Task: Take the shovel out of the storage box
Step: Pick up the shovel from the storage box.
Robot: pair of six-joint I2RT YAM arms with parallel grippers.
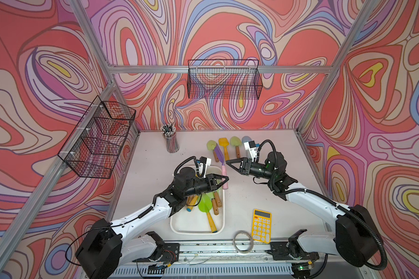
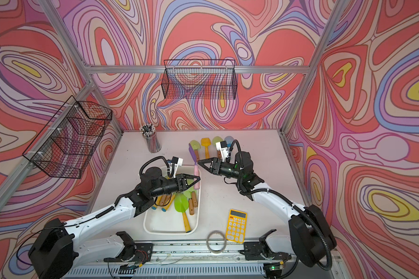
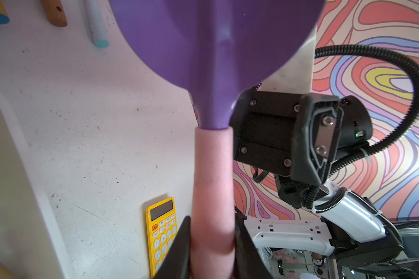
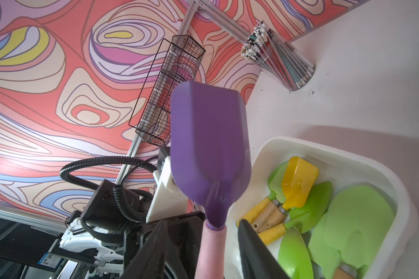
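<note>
The shovel, purple blade on a pink handle, is up off the storage box. It hangs over the box's far right corner with the blade reaching out above the worktop. The left gripper has it clamped at the low end of the handle, both fingers pressed tight against the pink in the left wrist view. The right gripper comes in from the other side up near the blade's neck. Its jaws are parted with the handle between them, and the right wrist view shows a gap on each side.

In the box lie more shovels, green and yellow among them. A row of shovels lies at the far side of the worktop, with a cup of pencils to their left. On the near side, right of the box, are a yellow calculator and a ring of tape.
</note>
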